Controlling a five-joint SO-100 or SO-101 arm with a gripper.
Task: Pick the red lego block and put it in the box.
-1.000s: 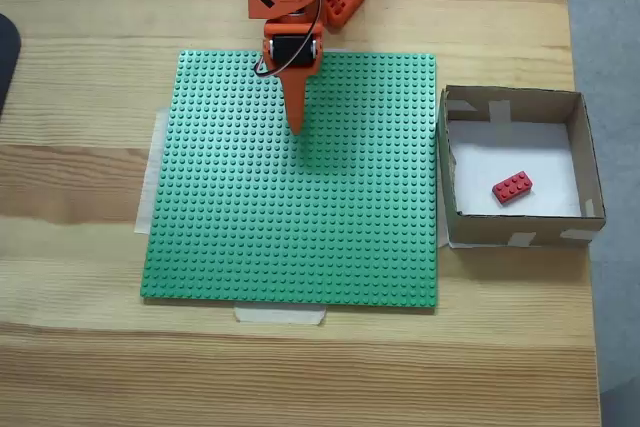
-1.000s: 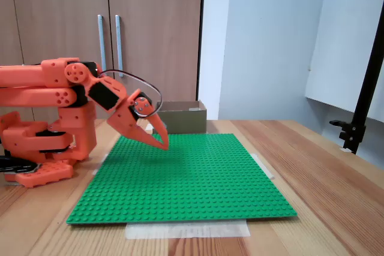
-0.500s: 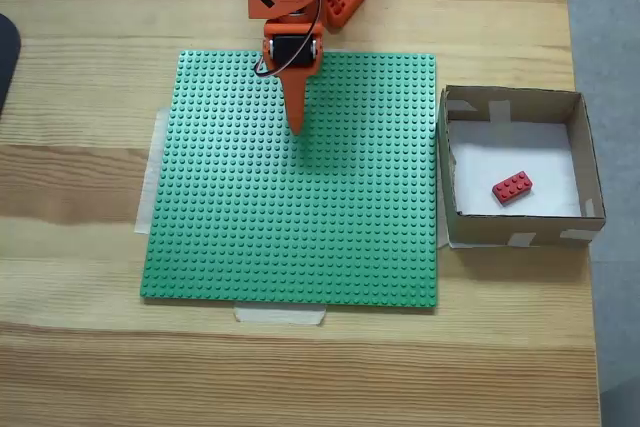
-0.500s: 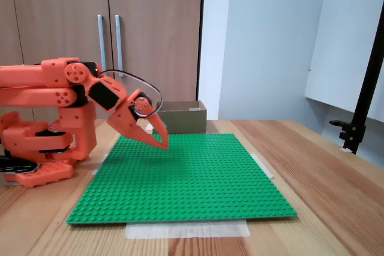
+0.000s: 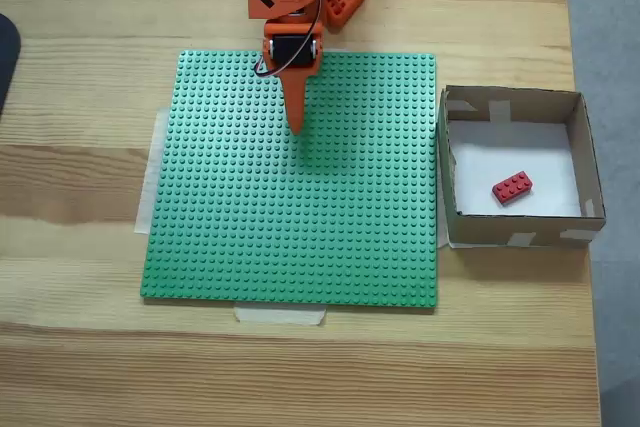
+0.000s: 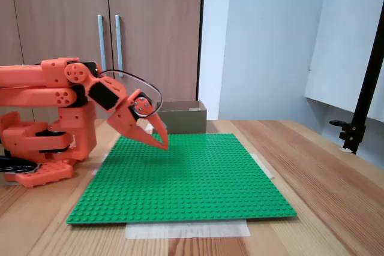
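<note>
The red lego block [image 5: 512,187] lies on the white floor of the brown cardboard box [image 5: 576,137], right of the green baseplate [image 5: 300,207] in a fixed view from above. From the side, the box [image 6: 183,116] shows behind the baseplate [image 6: 186,178]; the block is hidden inside it. My orange gripper [image 5: 296,127] hangs over the baseplate's far left-centre, well away from the box. Its fingers are together with nothing between them, tips [image 6: 164,145] just above the studs.
The arm's orange base [image 6: 42,148] stands at the table's far edge, behind the baseplate. Tape strips hold the baseplate to the wooden table [image 5: 90,347]. A black stand [image 6: 363,100] rises at the right in a fixed view. A dark object [image 5: 5,57] pokes in at the left edge.
</note>
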